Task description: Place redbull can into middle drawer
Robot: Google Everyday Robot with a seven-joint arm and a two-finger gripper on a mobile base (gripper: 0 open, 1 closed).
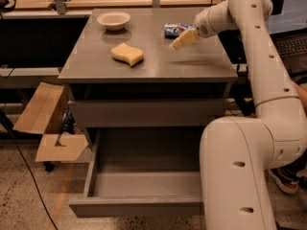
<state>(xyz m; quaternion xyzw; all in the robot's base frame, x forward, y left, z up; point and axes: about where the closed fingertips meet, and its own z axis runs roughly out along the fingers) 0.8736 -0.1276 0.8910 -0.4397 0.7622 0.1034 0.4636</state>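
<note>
The redbull can (171, 30) lies on its side at the back right of the grey cabinet top (144, 66), blue and silver. My gripper (180, 43) hovers just in front of and right of the can, its tan fingers pointing down-left, not holding it. The middle drawer (144, 205) is pulled open below, its grey floor bare; my arm's white base hides its right part.
A white bowl (113, 19) stands at the back left of the top. A yellow sponge (127, 53) lies in the middle left. An open cardboard box (45, 128) sits on the floor at left. A person's arm and shoe show at the right edge.
</note>
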